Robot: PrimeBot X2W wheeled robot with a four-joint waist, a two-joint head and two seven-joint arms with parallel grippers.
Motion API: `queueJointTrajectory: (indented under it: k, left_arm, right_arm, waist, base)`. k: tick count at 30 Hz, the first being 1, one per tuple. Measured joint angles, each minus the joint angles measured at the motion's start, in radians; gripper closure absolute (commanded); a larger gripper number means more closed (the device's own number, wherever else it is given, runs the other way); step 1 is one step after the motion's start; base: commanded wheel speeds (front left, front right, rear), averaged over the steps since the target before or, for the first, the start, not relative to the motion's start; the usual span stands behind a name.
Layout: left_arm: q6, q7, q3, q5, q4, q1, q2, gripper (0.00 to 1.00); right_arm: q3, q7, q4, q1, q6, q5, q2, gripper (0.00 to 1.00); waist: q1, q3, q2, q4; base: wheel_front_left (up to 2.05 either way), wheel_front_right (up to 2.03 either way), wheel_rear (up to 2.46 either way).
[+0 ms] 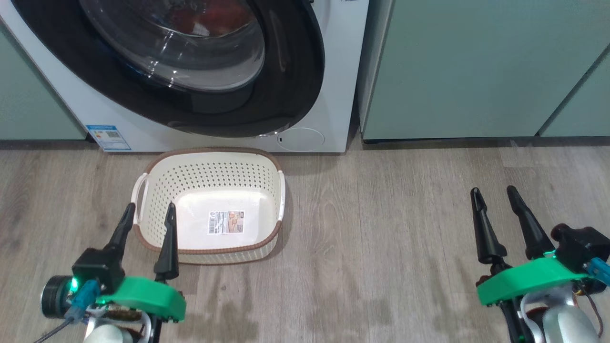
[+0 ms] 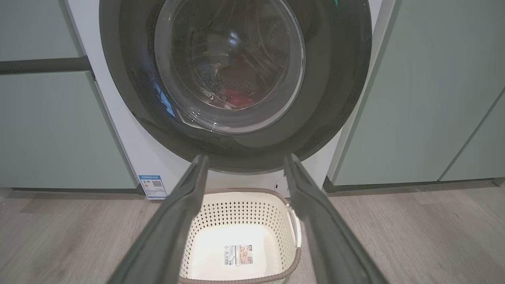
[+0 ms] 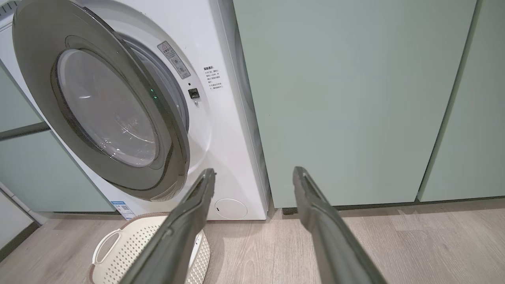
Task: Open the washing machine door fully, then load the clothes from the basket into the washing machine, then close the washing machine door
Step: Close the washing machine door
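Note:
The washing machine (image 1: 339, 71) stands straight ahead, white, with its round black door (image 1: 290, 71) hanging a little ajar; in the right wrist view the door (image 3: 35, 79) leans off the front with a gap on the latch side. Red clothes (image 2: 236, 98) lie in the drum behind the glass, also showing red through the door (image 1: 214, 16). On the floor before the washer sits the cream basket (image 1: 214, 176), holding nothing but its label. My left gripper (image 1: 150, 207) is open over the basket's near left rim. My right gripper (image 1: 493, 190) is open above bare floor, far right.
Pale green cabinets (image 1: 476, 66) flank the washer on both sides. A round white filter cover (image 1: 300, 139) and a blue sticker (image 1: 108, 137) sit low on the washer's front. Wood-look floor (image 1: 381, 214) stretches between basket and right gripper.

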Motion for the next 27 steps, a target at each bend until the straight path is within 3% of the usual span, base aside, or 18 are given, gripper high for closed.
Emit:
queueJointTrajectory:
  k: [8,9,11,20,27]
  left_arm:
    - [0.0,0.0,-0.008,0.0,0.001,-0.017,0.003,0.0]
    - [0.0,0.0,-0.01,0.0,0.002,-0.018,0.004,0.0]
    - [0.0,-0.005,-0.012,0.0,0.003,-0.018,0.004,0.0]
    - [-0.001,-0.013,-0.022,0.0,0.002,-0.077,0.002,0.0]
    - [-0.003,-0.023,-0.022,-0.008,0.0,-0.13,-0.017,0.0]
  right_arm:
    - [-0.002,-0.002,0.001,-0.001,0.0,0.001,0.0,0.0]
    - [-0.002,-0.002,0.001,-0.001,0.0,0.001,0.0,0.05]
    - [-0.003,-0.003,0.001,-0.001,0.0,0.001,0.0,0.98]
    - [-0.005,0.004,0.016,-0.025,0.0,-0.009,0.0,1.0]
    - [0.017,0.041,0.067,-0.191,0.0,-0.056,0.0,1.0]
  waist:
    - [0.0,0.006,0.0,0.01]
    - [0.0,0.008,0.0,0.014]
    - [0.0,0.01,0.0,0.019]
    - [0.0,0.042,0.0,0.074]
    - [0.0,0.092,0.0,0.152]
  base:
    - [0.0,0.0,0.0]
    - [0.0,0.0,0.0]
    - [0.0,0.0,0.0]
    - [0.0,0.0,0.0]
    - [0.0,0.0,0.0]
